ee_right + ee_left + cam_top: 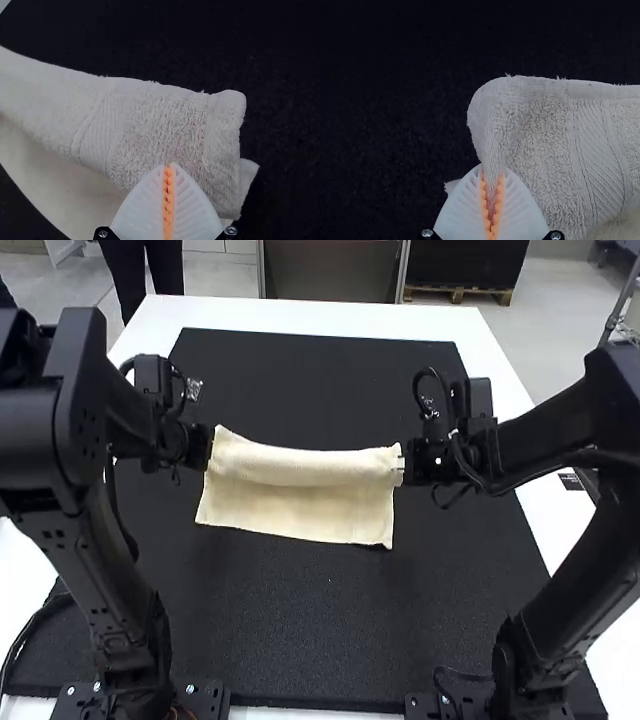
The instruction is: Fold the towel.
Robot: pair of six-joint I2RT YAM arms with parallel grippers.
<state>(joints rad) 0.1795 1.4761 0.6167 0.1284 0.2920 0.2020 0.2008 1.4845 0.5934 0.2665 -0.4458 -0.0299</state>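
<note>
In the high view the cream towel (295, 510) lies crosswise on the black mat, its far part folded over in a thick roll and its near part flat. My left gripper (211, 448) is at the roll's left end. In the left wrist view that gripper (491, 200) is shut on the towel (545, 125), with a pinched fold of its end between the orange pads. My right gripper (402, 465) meets the roll's right end. The right wrist view has this gripper (169, 200) shut against the towel (150, 120), pads together, with no cloth visible between them.
The black mat (300, 630) extends around the towel, over a white table (320, 315). Both arms reach in from the sides, their bases at the near edge. A small dark label (571, 482) is on the table at the right.
</note>
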